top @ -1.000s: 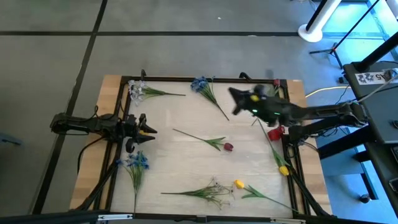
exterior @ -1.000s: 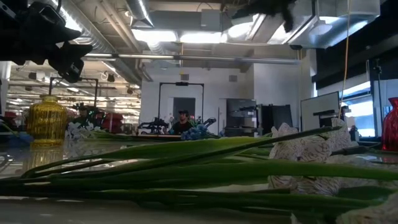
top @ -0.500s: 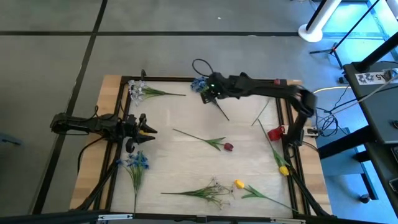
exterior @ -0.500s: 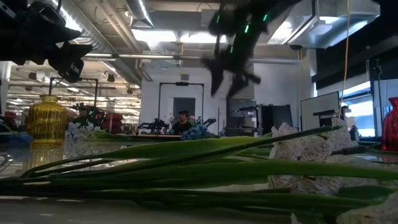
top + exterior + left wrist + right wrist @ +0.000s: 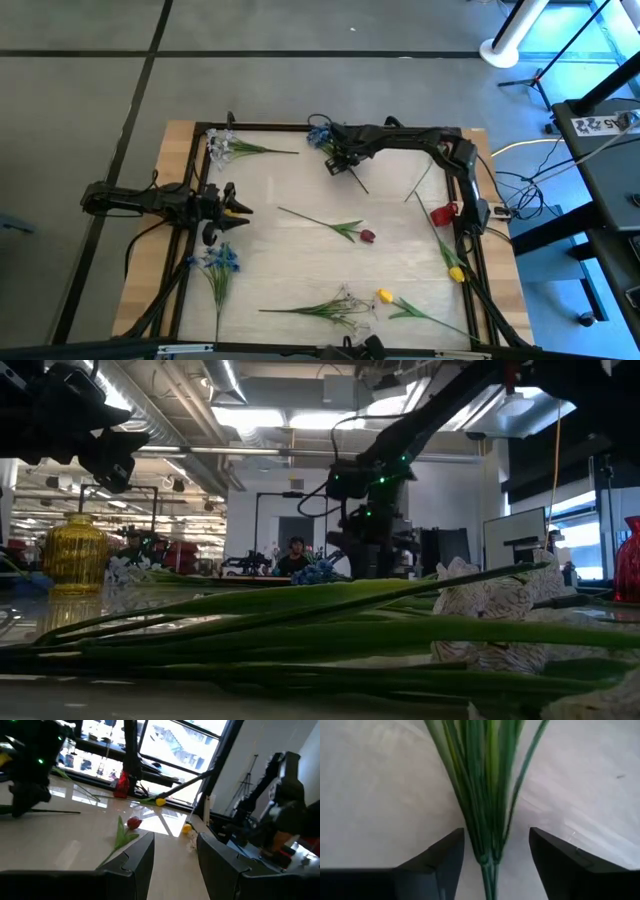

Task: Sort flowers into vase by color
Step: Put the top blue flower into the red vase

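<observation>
The right tool (image 5: 338,160) hung released over the blue flower's (image 5: 322,135) stem (image 5: 487,820), which lay between its fingers; the grasp step remained, apparently needing only clenching. The left tool (image 5: 232,208) waited released.

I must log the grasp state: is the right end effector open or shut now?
Open. The right end effector has its fingers apart, either side of the blue flower's green stems, not touching them.

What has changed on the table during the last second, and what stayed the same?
The right tool swung from the table's right side across to the far edge and came down over the blue flower; its open fingers now straddle the green stem without closing on it. The left tool did not move, and no flower shifted.
</observation>
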Available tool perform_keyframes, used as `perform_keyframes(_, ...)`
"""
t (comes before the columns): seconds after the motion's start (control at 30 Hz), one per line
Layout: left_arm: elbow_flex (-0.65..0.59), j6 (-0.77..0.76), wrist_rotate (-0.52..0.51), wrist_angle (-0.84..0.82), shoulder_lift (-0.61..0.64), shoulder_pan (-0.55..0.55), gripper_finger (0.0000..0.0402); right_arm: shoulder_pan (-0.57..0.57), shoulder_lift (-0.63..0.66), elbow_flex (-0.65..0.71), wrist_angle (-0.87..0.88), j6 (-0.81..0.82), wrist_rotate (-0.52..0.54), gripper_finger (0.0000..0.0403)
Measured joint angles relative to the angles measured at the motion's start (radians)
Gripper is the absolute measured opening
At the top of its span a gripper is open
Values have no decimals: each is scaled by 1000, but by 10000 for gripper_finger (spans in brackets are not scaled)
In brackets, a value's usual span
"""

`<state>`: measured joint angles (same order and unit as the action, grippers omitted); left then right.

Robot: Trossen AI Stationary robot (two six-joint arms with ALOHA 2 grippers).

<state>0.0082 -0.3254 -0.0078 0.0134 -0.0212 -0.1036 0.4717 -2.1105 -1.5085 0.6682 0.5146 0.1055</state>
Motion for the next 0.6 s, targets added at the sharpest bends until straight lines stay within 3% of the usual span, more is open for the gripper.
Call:
perform_keyframes(0.1, -1, -11, 0, 17, 0, 0, 144, 0, -17, -2, -10, 2, -16, 192)
perform_keyframes(0.23, -1, -166, -2, 129, 0, 0, 144, -1, -24, -4, -16, 2, -11, 147)
perform_keyframes(0.5, 0, -478, -30, 572, 0, 0, 144, -7, -9, 0, -32, 3, -19, 19)
perform_keyframes(0.6, 0, -490, -28, 653, 0, 0, 144, -27, 24, -23, -27, 4, -8, 22)
